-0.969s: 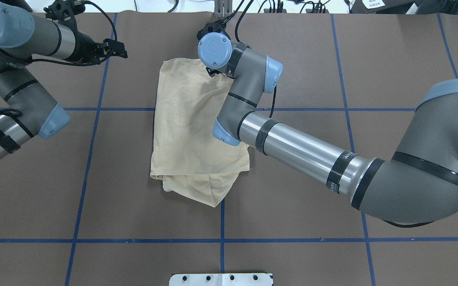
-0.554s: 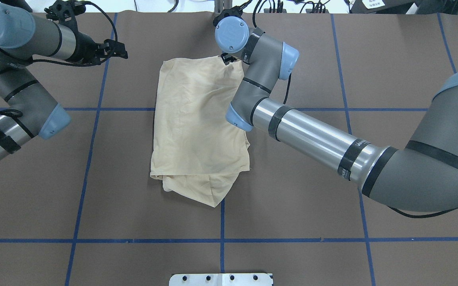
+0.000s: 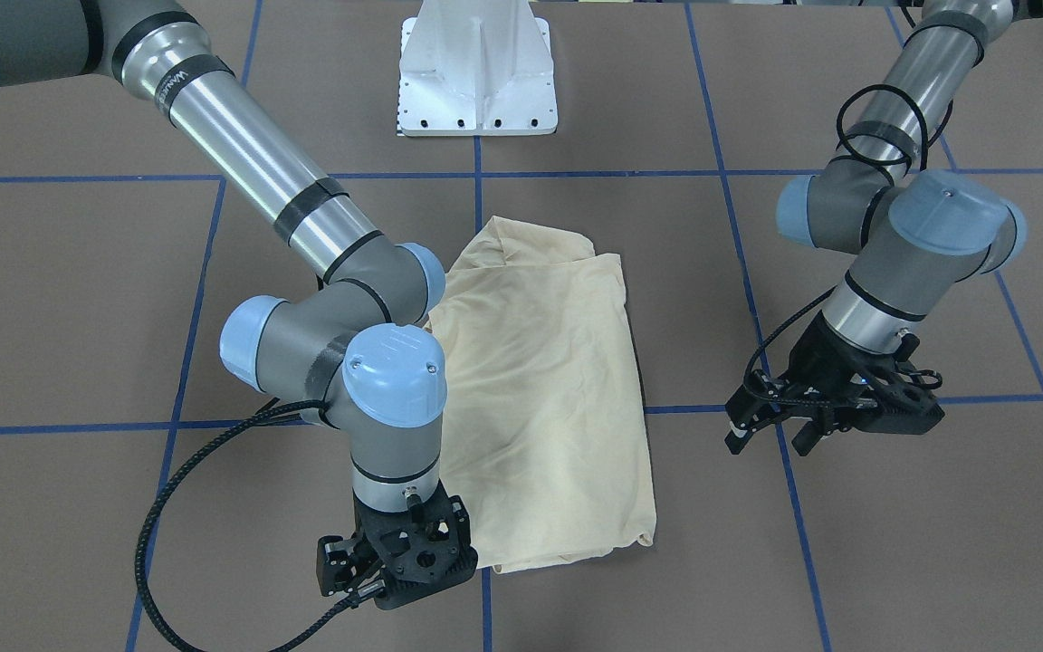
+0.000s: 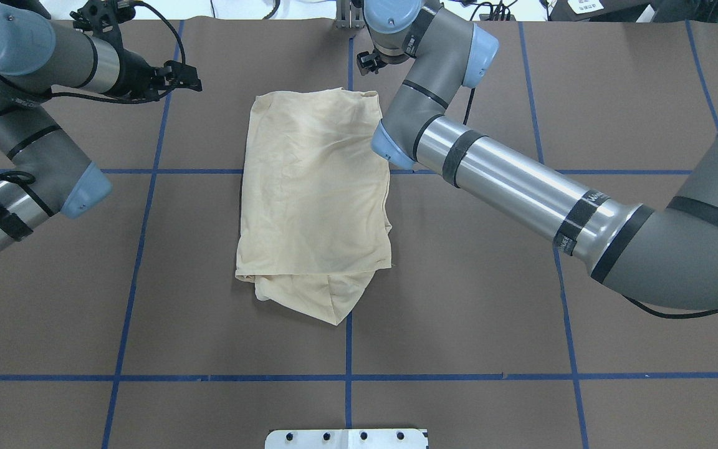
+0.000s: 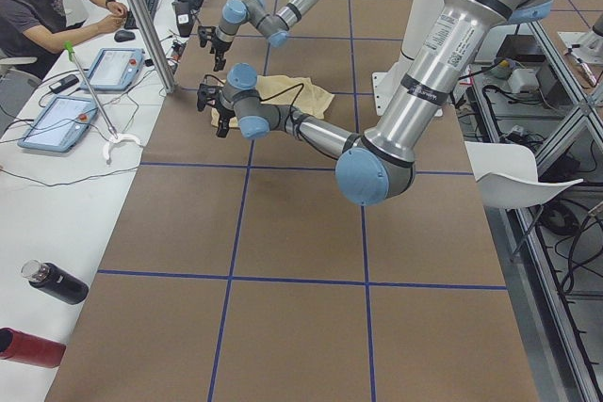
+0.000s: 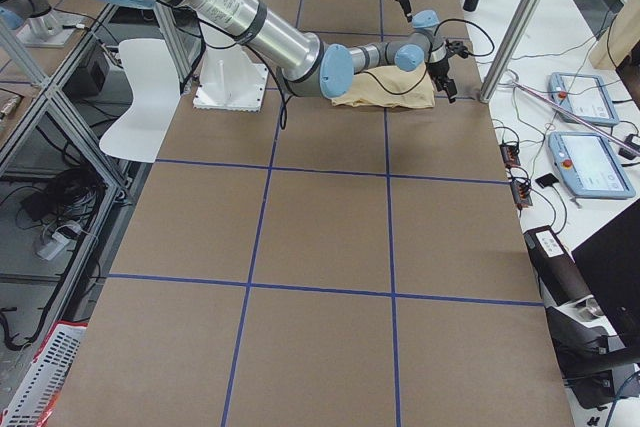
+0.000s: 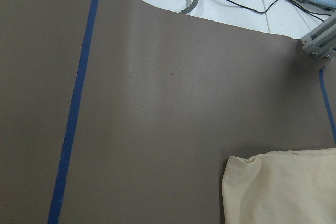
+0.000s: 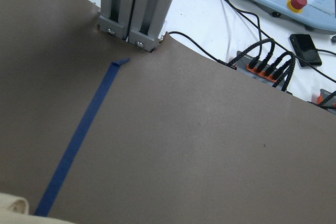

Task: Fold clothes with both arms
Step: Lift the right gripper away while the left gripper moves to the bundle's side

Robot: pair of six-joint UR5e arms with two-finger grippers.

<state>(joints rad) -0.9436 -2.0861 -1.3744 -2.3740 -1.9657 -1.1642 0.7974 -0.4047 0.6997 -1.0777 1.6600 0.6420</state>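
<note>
Cream shirt [image 4: 312,187] folded on table [image 4: 490,312]; left claw [image 3: 768,440], right claw [image 3: 348,582] open, empty.

Overhead looks down from six o'clock, front from twelve — both share the desk [image 4: 459,312] and shirt [image 4: 315,187]. Wrist cameras catch only a corner of it.

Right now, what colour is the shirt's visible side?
The shirt is plain cream-yellow, no print visible; best in the overhead view.
</note>
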